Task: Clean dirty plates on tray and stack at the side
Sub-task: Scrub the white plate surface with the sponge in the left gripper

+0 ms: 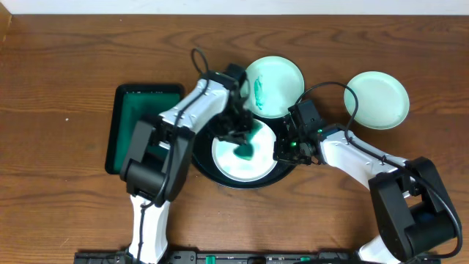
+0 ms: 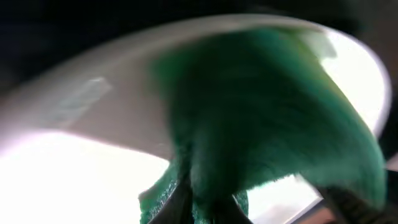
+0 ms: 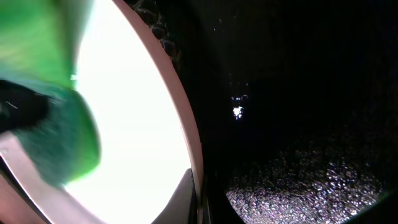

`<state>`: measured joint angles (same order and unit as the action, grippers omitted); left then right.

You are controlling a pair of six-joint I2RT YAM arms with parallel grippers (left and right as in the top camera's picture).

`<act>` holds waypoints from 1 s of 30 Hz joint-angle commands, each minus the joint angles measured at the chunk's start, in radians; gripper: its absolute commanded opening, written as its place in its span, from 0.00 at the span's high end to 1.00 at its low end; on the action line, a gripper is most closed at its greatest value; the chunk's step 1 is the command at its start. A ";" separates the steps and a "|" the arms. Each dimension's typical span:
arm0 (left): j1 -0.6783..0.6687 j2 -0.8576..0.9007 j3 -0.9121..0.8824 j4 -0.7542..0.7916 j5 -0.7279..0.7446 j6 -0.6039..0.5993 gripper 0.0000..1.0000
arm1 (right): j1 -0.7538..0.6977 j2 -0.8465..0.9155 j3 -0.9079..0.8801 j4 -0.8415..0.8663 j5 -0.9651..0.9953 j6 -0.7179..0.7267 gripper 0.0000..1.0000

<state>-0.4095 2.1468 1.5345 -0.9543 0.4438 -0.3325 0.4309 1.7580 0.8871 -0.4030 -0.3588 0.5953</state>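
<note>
— Left claw: what's it got?

— It's pinching a green cloth, pressed down on the centre plate. The left wrist view is a blur of green cloth over white plate and nothing sharper.

— Where does that plate sit?

— On the tray, roughly in the middle. The black rim shows round it except where the arms cross.

— And the right claw?

— It's at the plate's right edge, over the tray's right rim. It is closed on that edge, though the overhead view hides the tips. The right wrist view shows the tips closed on the bright plate edge, with black tray beside it and the cloth at far left.

— The other plates?

— The smeared plate lies at the tray's far side. Its near edge seems to overlap the rim, and it has green streaks on its left half. The left arm's wrist is just beside it. The clean plate lies on the bench to the right, well apart from the tray. The right arm's cable arcs close to its left edge.

— Any room to move?

— It's tight in the middle, since both claws are over the one plate with the cloth between them. On the left a green tray lies just beside the black one, and the left arm crosses its right edge. Bare wood shows left of the green tray, between the two outer plates, and on the near side right of the tray under the right arm.
</note>
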 commanded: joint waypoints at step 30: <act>-0.127 0.057 -0.026 -0.048 0.047 0.123 0.93 | 0.006 0.037 -0.023 -0.050 0.059 -0.013 0.99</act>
<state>-0.4637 2.1410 1.5444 -1.0653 0.3264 -0.2314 0.4294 1.7603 0.8932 -0.4183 -0.3557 0.5945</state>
